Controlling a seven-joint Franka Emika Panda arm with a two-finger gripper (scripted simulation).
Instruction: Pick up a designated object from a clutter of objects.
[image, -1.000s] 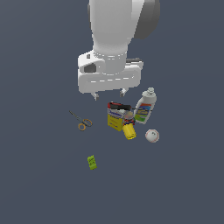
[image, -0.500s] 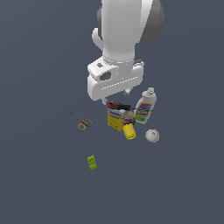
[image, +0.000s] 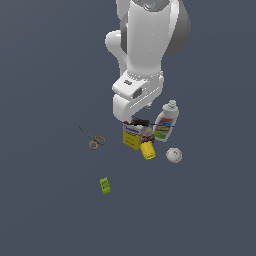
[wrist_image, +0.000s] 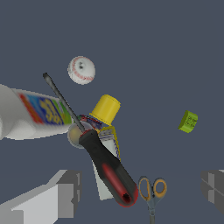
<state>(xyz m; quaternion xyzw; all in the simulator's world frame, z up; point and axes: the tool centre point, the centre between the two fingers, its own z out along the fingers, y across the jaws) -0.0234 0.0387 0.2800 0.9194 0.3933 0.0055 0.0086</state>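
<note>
In the exterior view, going from left to right, the orange-handled scissors (image: 93, 139) lie apart on the grey worktop (image: 45, 200), with the small green block (image: 105, 185) lying alone nearer the camera. Next comes the yellow box (image: 131, 137), with the yellow can (image: 147, 151) touching it and the white arm (image: 145, 55) hanging just above. The white bottle (image: 166, 121) leans beside them, and the baseball (image: 173, 155) rests just beyond on the exterior view's right. The gripper (wrist_image: 138, 192) is spread wide, its two grey fingers (wrist_image: 59, 194) standing at either edge of the wrist view with nothing between them but open space above the pile. The screwdriver (wrist_image: 107, 168) lies across the top of the box, red-and-black handle toward the gripper, thin dark shaft slanting up over the bottle's label.
</note>
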